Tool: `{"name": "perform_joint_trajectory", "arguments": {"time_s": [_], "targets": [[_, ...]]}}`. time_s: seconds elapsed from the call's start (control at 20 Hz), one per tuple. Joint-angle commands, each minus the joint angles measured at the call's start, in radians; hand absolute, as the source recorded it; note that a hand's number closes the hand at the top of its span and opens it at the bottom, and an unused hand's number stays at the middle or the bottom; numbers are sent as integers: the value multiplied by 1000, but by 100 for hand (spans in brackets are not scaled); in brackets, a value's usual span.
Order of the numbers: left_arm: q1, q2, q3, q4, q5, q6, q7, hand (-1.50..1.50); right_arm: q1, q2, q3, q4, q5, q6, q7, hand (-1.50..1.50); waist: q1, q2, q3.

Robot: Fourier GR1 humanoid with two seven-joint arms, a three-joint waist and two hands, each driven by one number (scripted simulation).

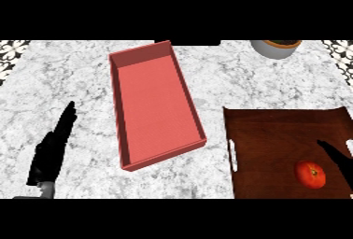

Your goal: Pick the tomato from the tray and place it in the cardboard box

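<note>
Over the tray [276, 126], my right hand [335, 156] hangs open beside the tomato [311, 174], ready to close; left hand [52, 144] points forward.

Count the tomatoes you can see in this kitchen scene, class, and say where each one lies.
1. The tomato lies on the dark wooden tray, near its lower right corner, beside the right hand. None shows elsewhere.
</note>
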Motion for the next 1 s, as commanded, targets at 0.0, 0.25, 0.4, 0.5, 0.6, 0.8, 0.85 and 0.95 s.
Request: {"name": "perform_joint_trajectory", "arguments": {"time_s": [0.0, 0.25, 0.4, 0.5, 0.6, 0.8, 0.85, 0.95], "targets": [[-36, -4, 44, 16, -14, -42, 21, 0, -73, 52, -43, 23, 13, 71, 34, -150, 1, 1, 0], [-45, -52, 66, 78, -48, -67, -22, 0, -9, 115, -68, -11, 100, 89, -7, -150, -1, 0, 0], [14, -34, 88, 16, -41, -86, -26, 0, 43, 140, -73, -90, 110, 93, 11, -150, -2, -1, 0], [15, -62, 89, 23, -58, -96, -31, 0, -63, 168, -87, 51, 142, 127, -32, -150, 2, 0, 0], [-70, -94, 52, 25, -94, -69, 47, 0, -33, 177, -92, 99, 167, 78, -110, -150, -2, 1, 0], [-33, -75, 105, -38, -93, -108, 81, 0, 29, 222, -96, 16, 215, 105, -86, -150, -2, 0, 0], [-9, -117, 75, 4, -130, -80, 4, 0, -42, 229, -122, 127, 211, 104, -127, -150, 1, 0, 0], [-53, -77, 149, 98, -94, -133, -37, 0, -44, 237, -119, 113, 224, 131, -117, -150, -1, 1, 0]]}}
